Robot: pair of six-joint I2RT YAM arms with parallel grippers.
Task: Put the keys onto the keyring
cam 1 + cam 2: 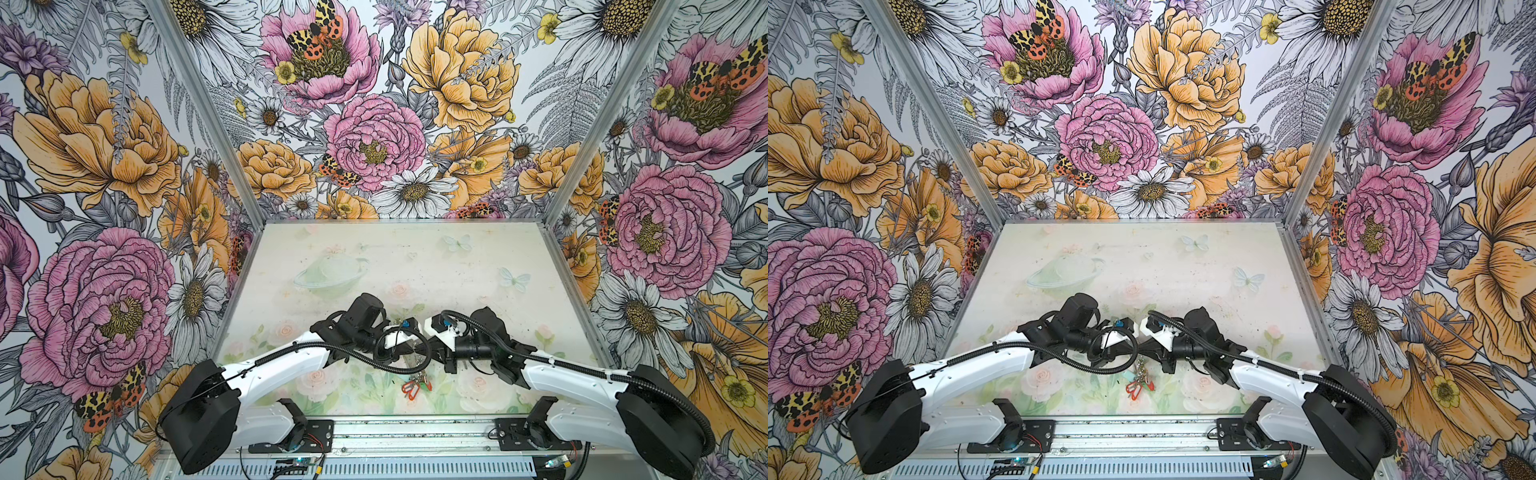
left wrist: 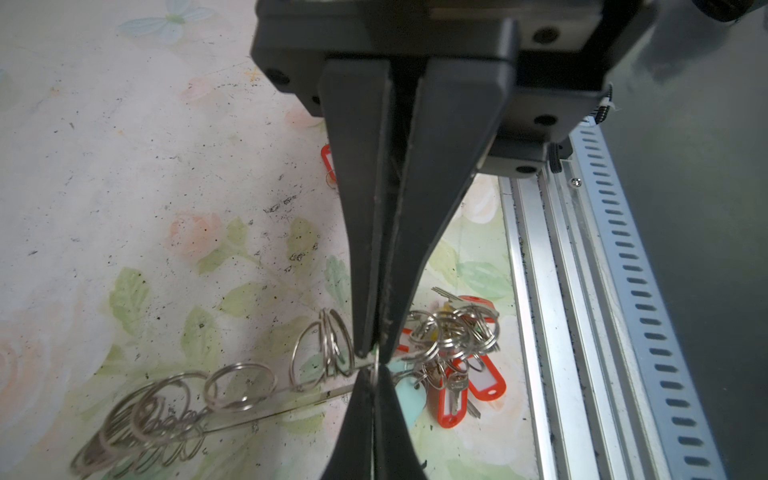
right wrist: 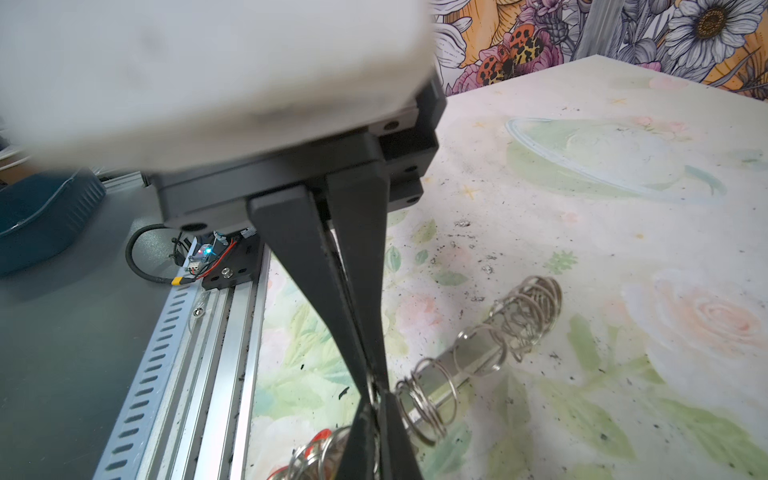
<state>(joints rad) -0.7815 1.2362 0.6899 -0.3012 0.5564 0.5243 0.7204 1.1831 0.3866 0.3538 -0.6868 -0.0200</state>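
Meeting tip to tip, the left gripper [image 2: 372, 354] and right gripper [image 3: 375, 384], both squeezed together, nip the near end of the keyring [image 2: 286, 405]. In a top view its band runs toward 12 o'clock. The keys [image 1: 412, 390] lie at 6 o'clock, near both.

Polished silver wire rings [image 2: 330, 340] glint along the keyring [image 2: 282, 399], whose flat band is smooth, reflective metal. The keys [image 2: 455, 388] are dull silvery metal and their red tags [image 2: 484, 384] glossy plastic. The table [image 2: 124, 166] is a matt printed sheet, speckled and scuffed, edged by a brushed aluminium rail [image 2: 552, 332].
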